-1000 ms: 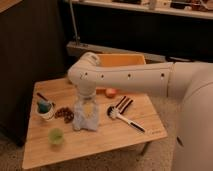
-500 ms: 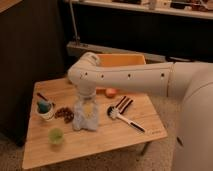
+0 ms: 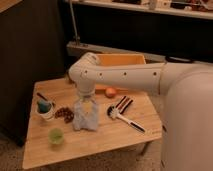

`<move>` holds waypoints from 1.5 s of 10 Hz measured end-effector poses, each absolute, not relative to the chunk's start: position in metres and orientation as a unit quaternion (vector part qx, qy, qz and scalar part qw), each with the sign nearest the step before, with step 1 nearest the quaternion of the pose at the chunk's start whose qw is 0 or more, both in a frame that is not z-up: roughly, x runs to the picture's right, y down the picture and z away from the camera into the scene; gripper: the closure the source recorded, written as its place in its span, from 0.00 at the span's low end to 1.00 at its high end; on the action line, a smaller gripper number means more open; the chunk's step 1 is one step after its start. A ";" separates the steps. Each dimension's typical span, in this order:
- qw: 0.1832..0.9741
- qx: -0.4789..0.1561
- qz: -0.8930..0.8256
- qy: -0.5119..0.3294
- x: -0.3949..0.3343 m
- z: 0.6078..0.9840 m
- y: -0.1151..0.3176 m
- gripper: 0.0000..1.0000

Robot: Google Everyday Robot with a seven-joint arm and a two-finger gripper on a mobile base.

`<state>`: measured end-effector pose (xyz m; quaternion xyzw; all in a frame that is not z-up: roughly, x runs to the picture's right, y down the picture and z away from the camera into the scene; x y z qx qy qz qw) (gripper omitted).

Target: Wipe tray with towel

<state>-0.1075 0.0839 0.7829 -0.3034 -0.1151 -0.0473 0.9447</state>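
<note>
**End effector.** The end effector (image 3: 86,101) points straight down over the left-centre of the worktop (image 3: 102,145), at the top of the towel (image 3: 85,119). The wrist housing above covers it, so it cannot be told whether it is apart or clamped on the cloth.

**Towel.** The towel is a pale blue-grey cloth. It lies loosely spread directly beneath the end effector, and its lower edge lies on the wooden surface. A small yellowish patch shows near its top; what this is cannot be made out.

**Tray.** The orange-yellow tray (image 3: 125,59) sits at the rear edge of the worktop, behind the arm. The white forearm crosses in front of it and hides its front wall and its floor. The towel is apart from the tray.

**Adjacent items.**
- Left of the towel: a cluster of small brown pieces (image 3: 64,113), touching or just beside the cloth.
- Further left: a white cup (image 3: 47,111) holding a teal object and a dark stick.
- Front left: a small green cup (image 3: 56,136).
- Right of the towel: a white-headed utensil (image 3: 125,119) with a dark handle, and dark striped bars (image 3: 124,103).
- Under the forearm: a round orange object (image 3: 111,92), partly hidden.

**Robot body.** The white body fills the right side and is cut off by the frame.
</note>
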 end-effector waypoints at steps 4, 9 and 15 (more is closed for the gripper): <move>0.924 -0.335 -0.026 -0.186 -0.124 0.839 0.136 0.20; 0.906 -0.332 -0.051 -0.258 -0.174 0.857 0.175 0.55; 0.911 -0.311 -0.108 -0.248 -0.169 0.834 0.148 1.00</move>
